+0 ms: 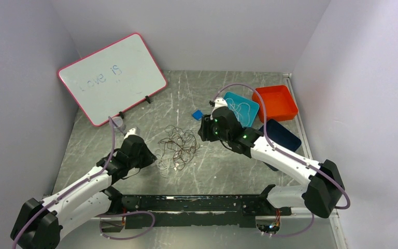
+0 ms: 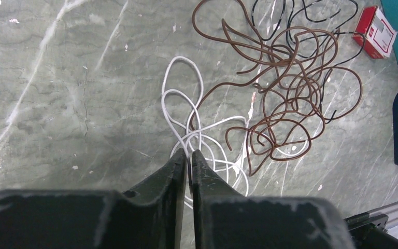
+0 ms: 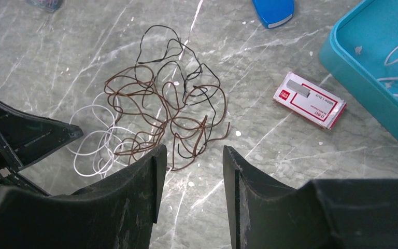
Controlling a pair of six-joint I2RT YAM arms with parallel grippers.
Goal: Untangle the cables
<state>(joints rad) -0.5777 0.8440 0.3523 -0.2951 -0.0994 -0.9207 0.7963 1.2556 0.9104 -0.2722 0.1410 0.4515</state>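
The cables [image 1: 177,147] lie in one loose heap at the middle of the bench [image 1: 223,166], between the two arms. The brown cable [image 2: 290,78] makes up most of the knot, coiled over itself many times. A thinner black cable [image 3: 186,57] threads through its far side. The white cable [image 2: 186,104] spreads in open loops on the left arm's side and crosses under the brown only at the heap's edge. The left hand [image 2: 189,158] is down at those white loops, its fingers pressed almost together with a white strand pinched between the tips. The right hand [image 3: 192,153] hangs over the near edge of the brown coils with its fingers spread and nothing in them. Off to the right, a teal tray [image 1: 231,97] holds a thin white strand, possibly one cable already freed. A small red-and-white box [image 3: 311,100] lies on the bench between tray and heap. By my reading the job is early: the white one looks easiest to draw clear, while brown and black are thoroughly interlaced and all of that separation remains.
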